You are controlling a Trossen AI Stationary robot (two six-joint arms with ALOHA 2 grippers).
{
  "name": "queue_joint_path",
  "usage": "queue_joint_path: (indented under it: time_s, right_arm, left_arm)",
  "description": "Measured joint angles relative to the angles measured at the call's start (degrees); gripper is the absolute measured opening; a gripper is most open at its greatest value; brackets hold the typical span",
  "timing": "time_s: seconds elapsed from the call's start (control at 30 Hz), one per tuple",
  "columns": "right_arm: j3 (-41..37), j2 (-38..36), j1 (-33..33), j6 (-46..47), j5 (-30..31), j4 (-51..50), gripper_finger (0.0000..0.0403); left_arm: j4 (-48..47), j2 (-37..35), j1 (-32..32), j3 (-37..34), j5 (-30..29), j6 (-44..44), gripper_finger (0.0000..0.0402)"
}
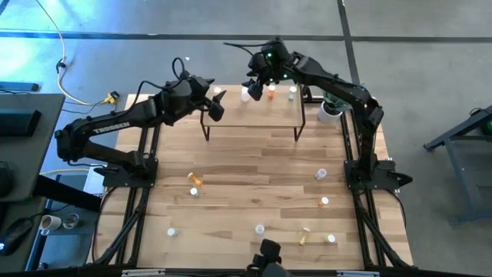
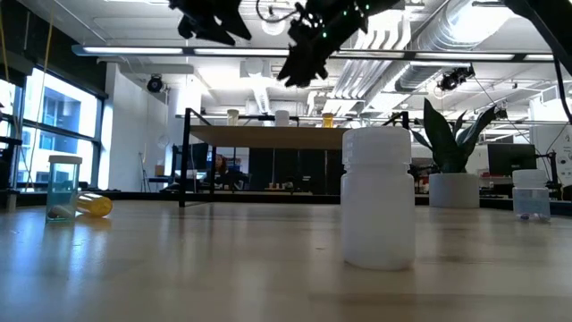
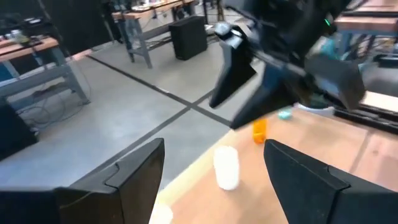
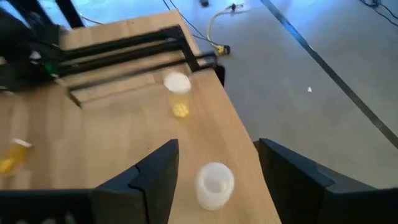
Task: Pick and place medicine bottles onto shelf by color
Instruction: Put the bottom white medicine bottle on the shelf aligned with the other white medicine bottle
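Note:
The light-wood shelf (image 1: pixel 254 111) stands at the table's far edge. On it stand a white bottle (image 1: pixel 246 95), an orange bottle (image 1: pixel 270 94), a pale green bottle (image 1: pixel 293 94) and a yellow-filled bottle (image 4: pixel 178 93). My right gripper (image 1: pixel 257 85) is open just above the white bottle (image 4: pixel 214 183). My left gripper (image 1: pixel 217 104) is open and empty at the shelf's left end, facing the white bottle (image 3: pixel 227 167) and the orange bottle (image 3: pixel 259 130). Several more bottles are scattered on the table, among them a yellow one lying down (image 1: pixel 195 178).
A potted plant (image 1: pixel 330 108) stands right of the shelf. Loose bottles stand on the table's near half, such as a white one (image 1: pixel 260 228), one lying yellow (image 1: pixel 305 235) and one at the right (image 1: pixel 320 175). A white bottle (image 2: pixel 378 197) stands close to the low camera.

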Motion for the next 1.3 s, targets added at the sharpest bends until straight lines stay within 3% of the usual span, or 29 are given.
queue_joint_path:
  time_s: [0.17,0.43,0.7,1.1,1.3]
  right_arm:
    - [4.5,-0.8,0.8,-1.4,-4.9,-6.9,0.0213]
    - [4.5,-4.4,2.8,-1.9,-9.2,-18.2,0.0213]
    - [-3.0,-9.2,8.4,2.6,-8.5,-18.4,0.0213]
    - [-15.5,-18.2,19.0,20.4,5.8,-7.3,0.0213]
    - [-18.0,-19.6,25.3,28.3,16.2,-6.3,0.0213]
  left_arm:
    - [-5.4,-3.1,-2.8,0.0,-0.1,-1.1,0.0266]
    - [-16.5,-7.2,-8.2,0.0,-0.1,-9.0,0.0266]
    - [-26.0,-8.2,-14.7,0.0,0.4,-14.7,0.0266]
    - [-36.7,-8.2,-25.5,0.0,8.0,-20.8,0.0266]
    - [-39.3,-8.2,-33.7,-0.4,7.6,-24.2,0.0266]
